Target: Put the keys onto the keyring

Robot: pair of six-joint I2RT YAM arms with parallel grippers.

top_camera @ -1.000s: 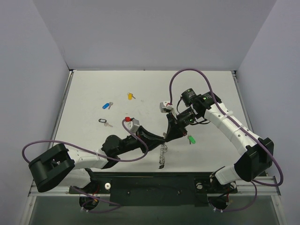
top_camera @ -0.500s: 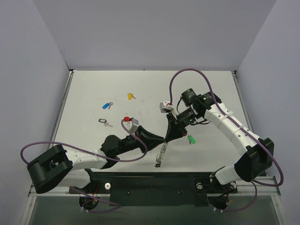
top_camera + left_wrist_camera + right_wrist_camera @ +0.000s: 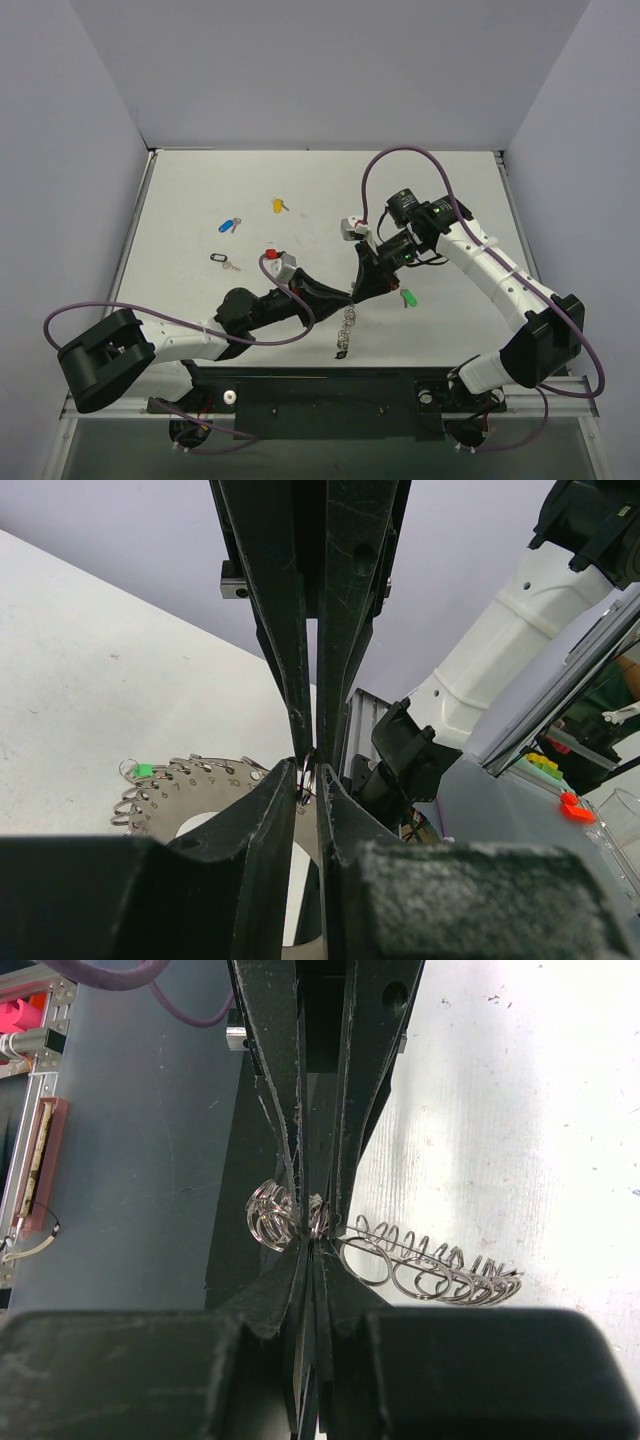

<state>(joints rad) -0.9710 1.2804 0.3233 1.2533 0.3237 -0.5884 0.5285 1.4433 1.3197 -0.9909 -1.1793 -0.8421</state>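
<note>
The left gripper (image 3: 308, 765), jaws slightly parted, pinches the rim of the keyring (image 3: 346, 328) at the near middle. The right gripper (image 3: 315, 1230), fully closed, clamps its edge too. The green key (image 3: 407, 297) lies just right.

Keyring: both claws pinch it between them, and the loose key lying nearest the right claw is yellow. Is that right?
Not quite. The left claw and the right claw do both pinch the keyring, but the key nearest the right claw is the green key. The yellow key lies much farther away. The top view shows it.
</note>
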